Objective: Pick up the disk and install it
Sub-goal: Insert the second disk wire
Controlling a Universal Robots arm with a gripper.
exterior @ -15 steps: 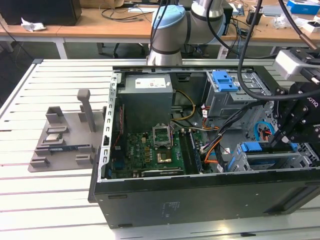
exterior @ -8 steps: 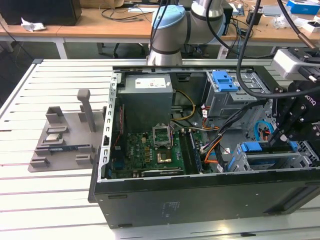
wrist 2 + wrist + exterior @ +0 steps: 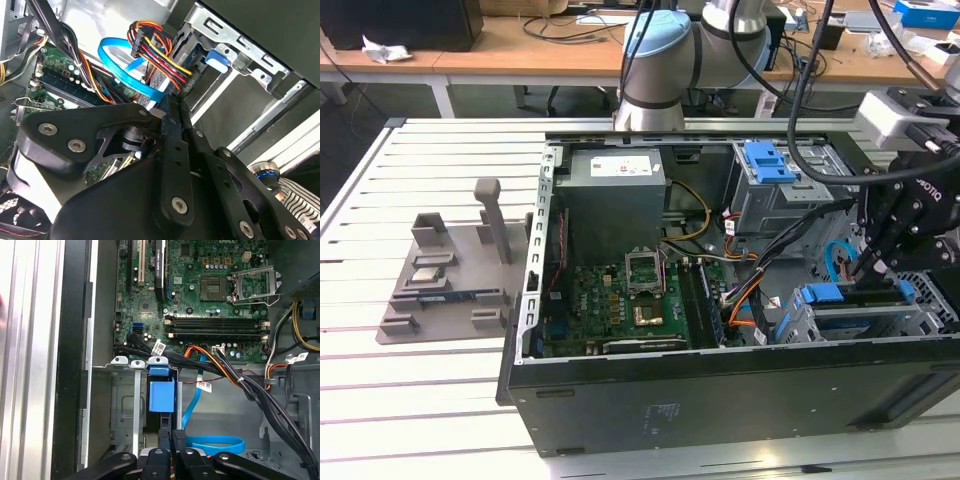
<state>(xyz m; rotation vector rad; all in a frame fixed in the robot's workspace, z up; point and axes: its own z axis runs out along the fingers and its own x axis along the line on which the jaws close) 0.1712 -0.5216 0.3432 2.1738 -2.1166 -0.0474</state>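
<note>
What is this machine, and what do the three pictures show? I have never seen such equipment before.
It is a robot arm with a grey and light-blue body, working over an open black desktop computer case that lies on a white slatted table. The exterior view is taken from a camera beside the table. Both wrist views come from cameras riding on the arm, looking down into the case. The black metal hand reaches into the case at the exterior view's right, above a grey metal drive cage with a blue plastic latch. You also see the green circuit board. A grey plastic holder rests on the table.
</note>
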